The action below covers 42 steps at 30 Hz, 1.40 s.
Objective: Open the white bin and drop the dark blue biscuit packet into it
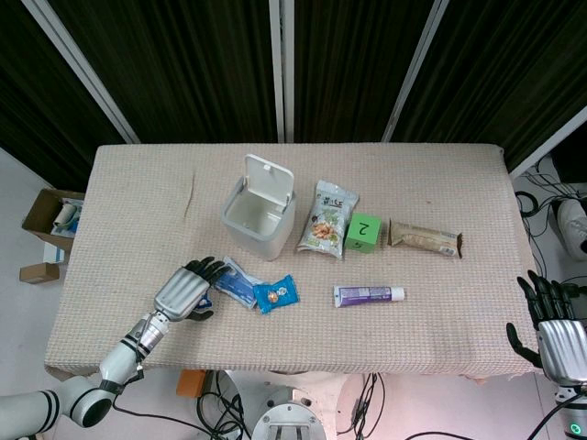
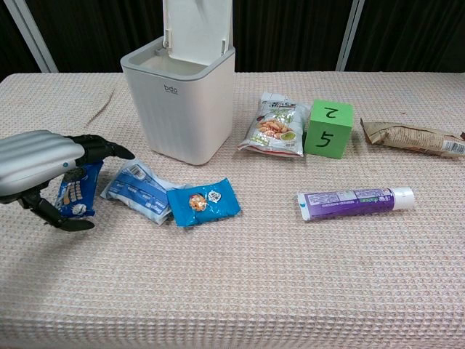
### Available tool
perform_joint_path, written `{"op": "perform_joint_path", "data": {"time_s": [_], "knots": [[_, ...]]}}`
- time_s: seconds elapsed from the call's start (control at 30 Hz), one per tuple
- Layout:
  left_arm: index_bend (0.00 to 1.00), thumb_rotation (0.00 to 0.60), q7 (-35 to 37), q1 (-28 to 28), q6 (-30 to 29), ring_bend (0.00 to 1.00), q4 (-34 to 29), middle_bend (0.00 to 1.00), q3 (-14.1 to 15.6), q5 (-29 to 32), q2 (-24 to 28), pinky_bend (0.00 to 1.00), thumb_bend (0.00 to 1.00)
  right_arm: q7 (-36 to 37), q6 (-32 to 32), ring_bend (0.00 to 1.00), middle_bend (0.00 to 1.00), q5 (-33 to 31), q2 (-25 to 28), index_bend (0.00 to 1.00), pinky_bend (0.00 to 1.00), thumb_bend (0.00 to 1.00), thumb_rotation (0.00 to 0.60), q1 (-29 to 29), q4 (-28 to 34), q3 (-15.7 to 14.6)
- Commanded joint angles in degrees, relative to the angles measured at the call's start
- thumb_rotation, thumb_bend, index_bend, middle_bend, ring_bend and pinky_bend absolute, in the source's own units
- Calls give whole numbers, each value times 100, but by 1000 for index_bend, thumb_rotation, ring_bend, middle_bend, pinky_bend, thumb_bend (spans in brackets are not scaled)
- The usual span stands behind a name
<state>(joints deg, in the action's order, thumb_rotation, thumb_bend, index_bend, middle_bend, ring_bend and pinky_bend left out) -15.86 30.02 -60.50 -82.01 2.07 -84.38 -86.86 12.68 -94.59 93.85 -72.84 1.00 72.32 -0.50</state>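
Observation:
The white bin [image 1: 255, 218] [image 2: 183, 109] stands at the table's middle left with its lid [image 1: 270, 180] [image 2: 197, 27] flipped upright, and the inside looks empty. The dark blue biscuit packet [image 2: 75, 193] lies flat to the bin's front left. My left hand [image 1: 187, 291] [image 2: 38, 161] arches over it, fingers spread above and thumb below its near end; no firm grip shows. In the head view the hand hides most of the packet. My right hand [image 1: 551, 334] hangs off the table's front right corner, fingers apart and empty.
A light blue packet [image 2: 138, 190] and a blue cookie packet [image 2: 203, 201] lie just right of the dark blue one. Further right are a snack bag [image 2: 275, 125], a green cube [image 2: 329, 129], a toothpaste tube [image 2: 354, 200] and a brown wrapper [image 2: 410, 138].

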Motion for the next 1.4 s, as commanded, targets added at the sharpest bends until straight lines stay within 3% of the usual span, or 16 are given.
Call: {"op": "perform_joint_path", "data": {"time_s": [0.03, 0.17, 0.4, 0.87, 1.03, 1.23, 1.4], "knots": [[110, 502, -20, 36, 159, 97, 65, 118, -48, 177, -22, 281, 176, 11, 17, 0, 0, -4, -5, 0, 0, 372, 600, -5, -10, 2], [110, 513, -66, 24, 217, 103, 108, 119, -87, 316, -8, 325, 176, -5, 82, 0, 0, 3, -35, 0, 0, 372, 600, -29, -24, -12], [127, 595, 36, -20, 242, 166, 240, 141, -111, 427, -2, 565, 184, -74, 119, 0, 0, -8, -25, 0, 0, 372, 600, -36, 20, -11], [501, 600, 372, -141, -219, 400, 608, 475, -201, 162, -285, 691, 334, -75, 146, 0, 0, -39, -8, 0, 0, 372, 600, -23, 31, -10], [583, 600, 446, -208, -491, 470, 546, 551, -258, 52, -258, 717, 383, -54, 153, 0, 0, -48, 1, 0, 0, 372, 600, -23, 28, -5], [607, 600, 154, -369, -1247, 480, -173, 574, -409, -269, 294, 717, 383, -23, 130, 0, 0, -38, 19, 0, 0, 372, 600, -29, 27, 12], [622, 600, -210, -349, -1667, 502, -1084, 594, -871, -261, 906, 740, 383, 19, 93, 0, 0, -2, 24, 0, 0, 371, 600, -47, 6, 28]]}}
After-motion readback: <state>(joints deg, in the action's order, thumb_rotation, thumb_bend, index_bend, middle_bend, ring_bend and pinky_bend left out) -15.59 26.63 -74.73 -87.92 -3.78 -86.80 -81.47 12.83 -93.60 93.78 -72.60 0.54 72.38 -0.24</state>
